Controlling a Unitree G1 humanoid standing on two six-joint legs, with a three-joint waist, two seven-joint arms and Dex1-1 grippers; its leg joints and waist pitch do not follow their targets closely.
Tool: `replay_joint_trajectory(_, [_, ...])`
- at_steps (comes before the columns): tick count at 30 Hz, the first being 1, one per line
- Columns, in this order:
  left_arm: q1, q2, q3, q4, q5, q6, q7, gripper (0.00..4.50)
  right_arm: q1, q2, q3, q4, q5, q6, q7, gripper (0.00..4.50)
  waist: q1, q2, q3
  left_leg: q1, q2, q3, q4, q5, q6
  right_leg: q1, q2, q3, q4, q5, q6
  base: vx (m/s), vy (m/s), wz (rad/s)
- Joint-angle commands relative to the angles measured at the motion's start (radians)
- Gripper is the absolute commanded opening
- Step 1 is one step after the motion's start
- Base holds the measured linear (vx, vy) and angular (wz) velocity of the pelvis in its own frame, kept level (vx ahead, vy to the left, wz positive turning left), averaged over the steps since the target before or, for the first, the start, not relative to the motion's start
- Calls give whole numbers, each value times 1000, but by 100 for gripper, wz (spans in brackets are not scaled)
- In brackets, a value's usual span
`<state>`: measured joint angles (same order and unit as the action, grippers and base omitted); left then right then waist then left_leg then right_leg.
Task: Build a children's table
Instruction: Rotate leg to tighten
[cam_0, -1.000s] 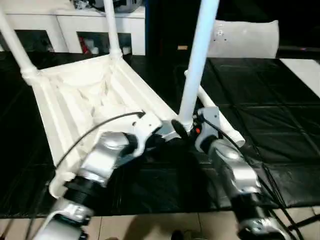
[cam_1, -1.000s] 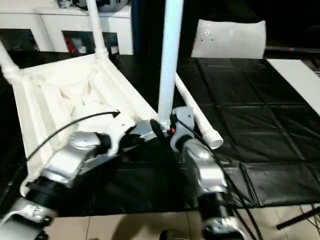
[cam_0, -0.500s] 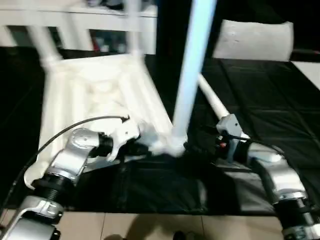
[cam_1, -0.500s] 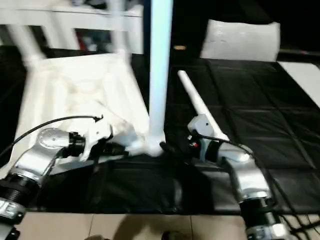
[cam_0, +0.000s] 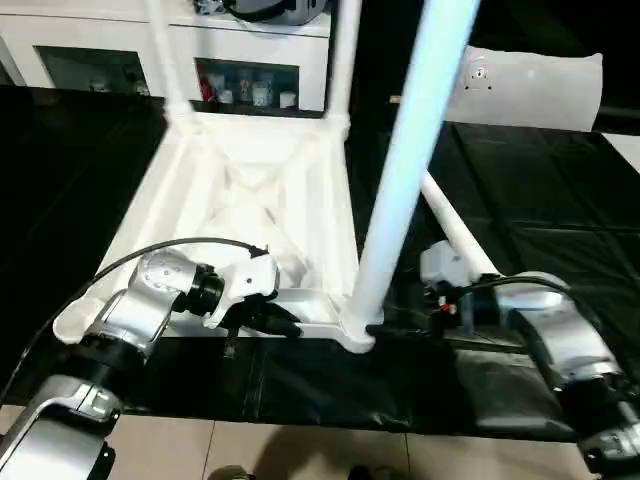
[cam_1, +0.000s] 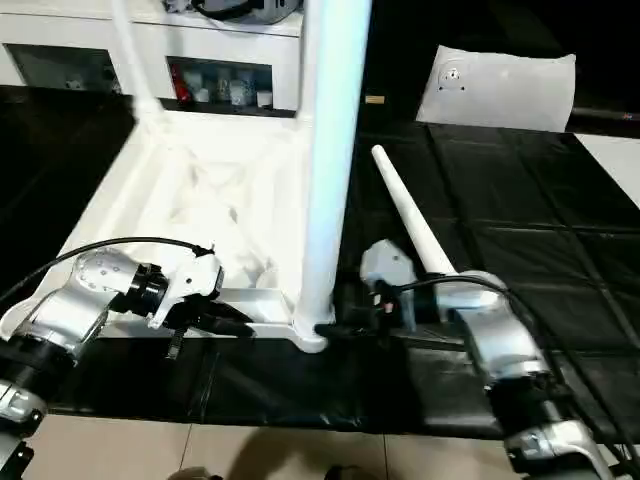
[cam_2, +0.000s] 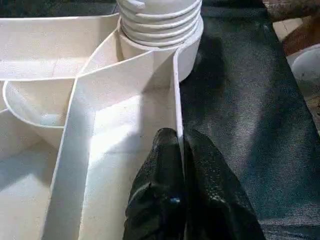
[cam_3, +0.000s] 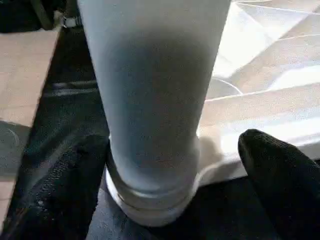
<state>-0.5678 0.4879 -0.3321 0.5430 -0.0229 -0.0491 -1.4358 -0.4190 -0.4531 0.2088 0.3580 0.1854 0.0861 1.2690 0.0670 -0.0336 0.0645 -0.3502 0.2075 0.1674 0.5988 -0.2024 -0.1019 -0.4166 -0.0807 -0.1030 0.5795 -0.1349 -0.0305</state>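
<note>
While the tabletop lies upside down on the black mat, ribbed underside up, its near edge runs across in front of me. Three legs rise from its corner sockets: two at the far corners, and the near-right leg standing almost upright, tilted slightly right toward its top. A fourth leg lies flat on the mat right of the tabletop, its long axis running away from me and angled left. My left end effector is clenched on the tabletop's thin rim wall. My right end effector stands released, fingers spread either side of the near-right leg's base.
</note>
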Motion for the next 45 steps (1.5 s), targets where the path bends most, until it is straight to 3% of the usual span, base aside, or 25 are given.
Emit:
replay_joint_trajectory(1, [-30, -20, -49, 2, 13, -38, -56, 0, -11, 0, 18, 6, 11, 10, 28, 409, -3, -6, -78, 0, 26, 6, -68, -130, 88, 63, -60, 52, -55, -339, -167, 0, 0, 0])
replay_joint_trajectory(10, [-41, -26, -53, 37, 18, -66, -64, 0, -19, 15, 28, 34, 13, 1, 52, 322, 14, -2, -80, 2, 27, 7, -68, -129, 75, 64, -61, 52, -54, -332, -167, 0, 0, 0])
replay_joint_trajectory(18, [-46, -26, -54, 54, 22, -74, -65, 0, -16, 15, 33, 38, 22, 8, 68, 273, 17, -1, -80, 2, 26, 7, -68, -131, 70, 64, -62, 51, -56, -353, -158, 0, 0, 0])
replay_joint_trajectory(22, [-33, -53, -7, 59, 17, -31, 59, 0, 21, 49, 11, 2, 54, 37, 29, 269, 16, -1, -79, 3, 26, 7, -68, -139, 68, 64, -60, 51, -57, -349, -160, 0, 0, 0])
replay_joint_trajectory(23, [-30, -59, 3, 53, 15, -10, 86, 0, 26, 61, 6, -3, 52, 43, -1, 269, 19, 3, -78, 4, 26, 7, -68, -146, 65, 63, -61, 50, -60, -359, -161, 0, 0, 0])
replay_joint_trajectory(25, [-22, -68, 22, 41, 12, 29, 135, 0, 36, 83, -3, -11, 44, 49, -60, 268, 15, 0, -76, 5, 25, 4, -71, -166, 52, 64, -62, 48, -64, -403, -145, 0, 0, 0])
replay_joint_trajectory(27, [-5, -89, 51, 6, 2, 89, 209, 0, 44, 122, -10, -17, 30, 79, -147, 267, 7, 6, -73, 5, 21, 3, -72, -193, 40, 62, -62, 45, -73, -467, -120, 0, 0, 0])
replay_joint_trajectory(30, [20, -124, 87, -47, -17, 169, 296, 0, 50, 173, -13, -13, 4, 112, -255, 267, -11, 2, -69, 5, 16, -1, -71, -222, 25, 60, -61, 37, -86, -556, -81, 0, 0, 0])
replay_joint_trajectory(31, [56, -181, 120, -129, -23, 266, 413, 0, 46, 250, -20, 4, -29, 152, -403, 267, -23, -1, -66, 0, 13, -3, -70, -230, 24, 60, -60, 32, -92, -589, -65, 0, 0, 0])
replay_joint_trajectory(33, [78, -228, 137, -181, -10, 324, 506, 0, 38, 319, -32, 16, -44, 179, -502, 267, -45, -4, -63, -5, 6, -5, -66, -243, 14, 60, -57, 21, -101, -650, -32, 0, 0, 0])
replay_joint_trajectory(35, [86, -267, 149, -208, 4, 355, 580, 0, 24, 370, -42, 29, -55, 198, -579, 267, -64, -5, -61, 9, -9, -1, -50, -265, 32, 43, -53, 9, -128, -732, 10, 0, 0, 0])
replay_joint_trajectory(36, [90, -306, 160, -233, 17, 381, 650, 0, 6, 420, -54, 49, -71, 217, -670, 267, -74, -3, -61, 8, -11, -2, -47, -270, 38, 42, -52, 2, -133, -744, 16, 0, 0, 0])
replay_joint_trajectory(38, [90, -330, 161, -248, 26, 399, 688, 0, -10, 454, -65, 65, -77, 230, -736, 267, -80, 1, -64, 13, -9, -4, -47, -282, 45, 44, -54, -5, -140, -736, 21, 0, 0, 0])
replay_joint_trajectory(40, [81, -379, 174, -264, 46, 430, 774, 0, -38, 504, -75, 94, -91, 250, -834, 267, -98, 8, -69, 4, 7, -13, -60, -295, 51, 55, -53, -15, -130, -646, 3, 0, 0, 0])
replay_joint_trajectory(43, [72, -433, 185, -305, 66, 482, 859, 0, -53, 547, -73, 107, -126, 252, -899, 267, -104, 4, -72, 5, 3, -11, -60, -294, 57, 54, -56, -10, -123, -597, -17, 0, 0, 0])
replay_joint_trajectory(45, [73, -434, 175, -315, 69, 484, 853, 0, -46, 548, -74, 96, -127, 236, -893, 267, -105, 4, -75, -11, 10, -15, -70, -255, 73, 62, -60, 5, -105, -520, -44, 0, 0, 0])
